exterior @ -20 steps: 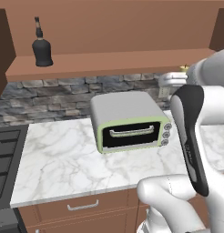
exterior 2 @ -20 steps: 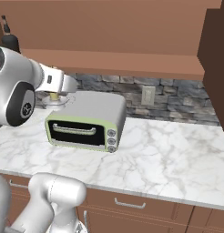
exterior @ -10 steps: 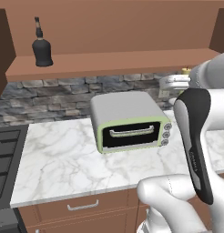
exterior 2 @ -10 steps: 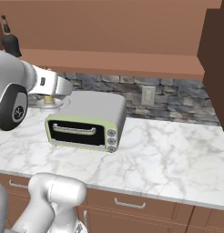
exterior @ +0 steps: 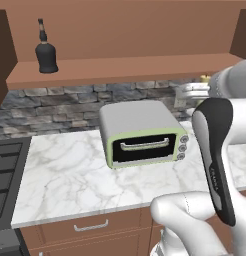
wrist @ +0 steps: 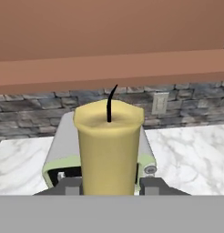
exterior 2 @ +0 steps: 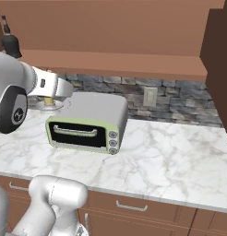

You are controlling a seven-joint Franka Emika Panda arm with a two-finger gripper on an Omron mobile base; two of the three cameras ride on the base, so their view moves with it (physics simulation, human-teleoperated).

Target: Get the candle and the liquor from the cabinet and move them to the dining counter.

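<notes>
Claw clamped on the candle — liquor on the cabinet shelf.

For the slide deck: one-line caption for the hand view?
Candle clamped in the tool, held in front of the toaster oven on the marble worktop, cabinet shelf overhead.

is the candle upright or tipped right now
Upright: in the hand view the candle stands straight between the gripper fingers, wick pointing up.
</notes>
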